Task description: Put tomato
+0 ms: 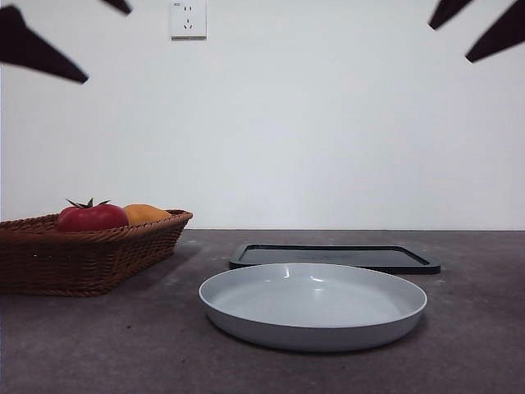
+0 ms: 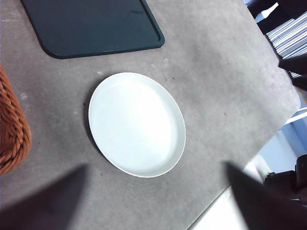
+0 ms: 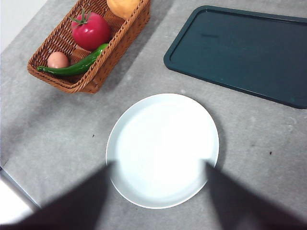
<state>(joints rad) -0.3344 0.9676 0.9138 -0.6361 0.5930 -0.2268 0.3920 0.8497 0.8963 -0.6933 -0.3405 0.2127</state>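
Observation:
The red tomato (image 1: pixel 90 217) with a green calyx lies in the wicker basket (image 1: pixel 82 258) at the left; it also shows in the right wrist view (image 3: pixel 91 31). My left gripper (image 2: pixel 156 167) is open and empty, high above the white plate (image 2: pixel 136 123). My right gripper (image 3: pixel 158 164) is open and empty, high above the same plate (image 3: pixel 162 148), well apart from the tomato. In the front view both arms show only as black tips (image 1: pixel 41 45) at the top corners.
The basket (image 3: pixel 110 52) also holds an orange-yellow fruit (image 3: pixel 122 5), a green chili (image 3: pixel 74 67) and an egg (image 3: pixel 57 60). The white plate (image 1: pixel 312 305) sits at the table's middle front. A dark flat tray (image 1: pixel 336 256) lies behind it.

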